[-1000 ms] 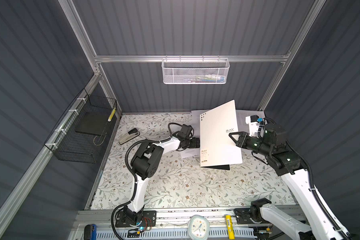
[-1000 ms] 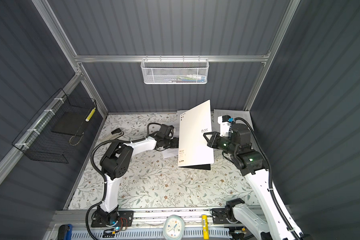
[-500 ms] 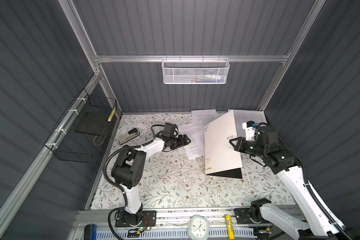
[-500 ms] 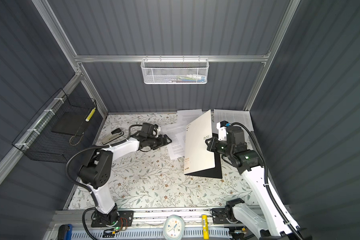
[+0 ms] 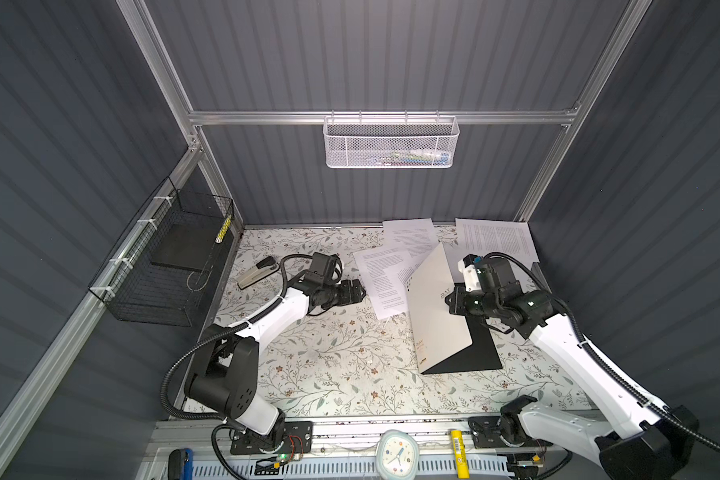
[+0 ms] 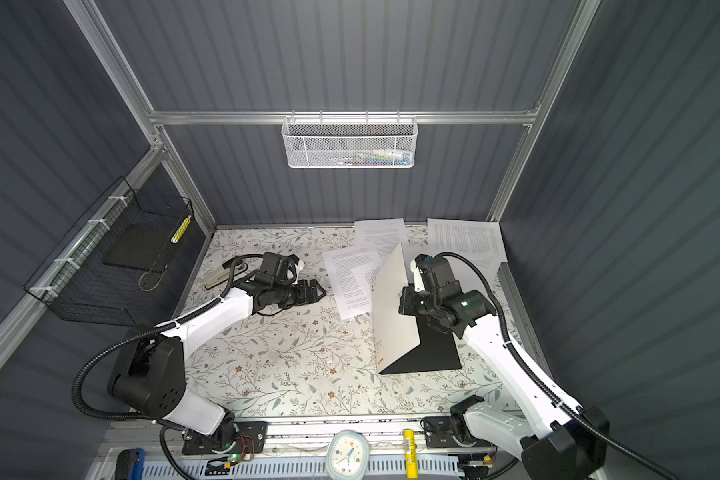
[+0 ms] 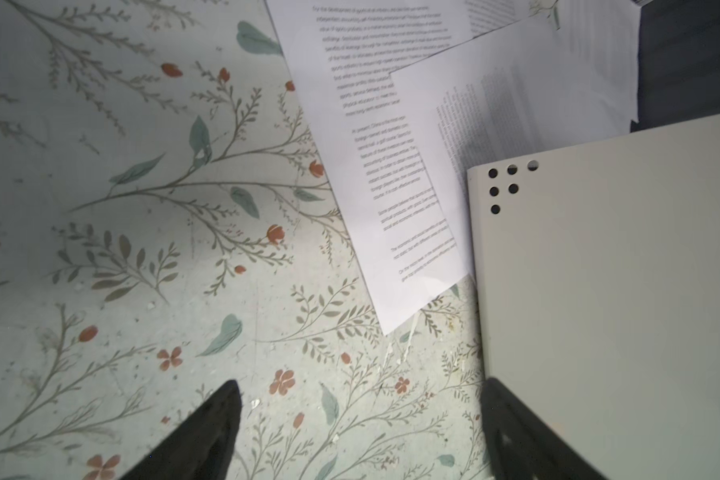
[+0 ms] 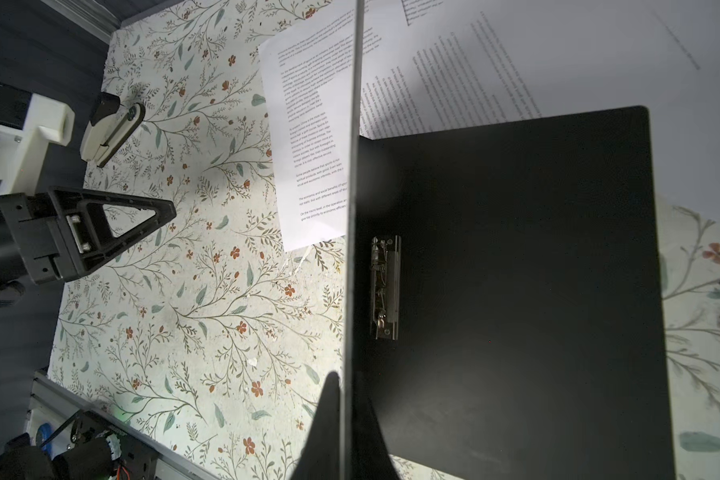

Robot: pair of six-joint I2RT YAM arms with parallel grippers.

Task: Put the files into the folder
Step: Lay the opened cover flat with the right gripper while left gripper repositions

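The folder stands open in both top views. Its light grey cover (image 5: 437, 316) (image 6: 391, 316) is held nearly upright, and its black inside (image 5: 474, 353) lies flat on the table. My right gripper (image 5: 454, 301) (image 8: 344, 378) is shut on the cover's edge (image 8: 352, 208), and the metal clip (image 8: 385, 286) shows beside it. The files (image 5: 381, 274) (image 6: 350, 274) (image 7: 371, 124) are white printed sheets that lie loose behind and left of the folder. My left gripper (image 5: 360, 291) (image 7: 360, 384) hangs open over bare table, left of the sheets and holding nothing.
A stapler (image 5: 256, 272) (image 8: 109, 133) lies at the back left of the floral table. A black wire basket (image 5: 171, 266) hangs on the left wall and a white mesh basket (image 5: 391, 143) on the back wall. A clock (image 5: 395, 451) sits at the front rail.
My left arm has drawn back leftwards from the folder and its jaws have widened. My right gripper has brought the cover down, uncovering the sheets behind it.
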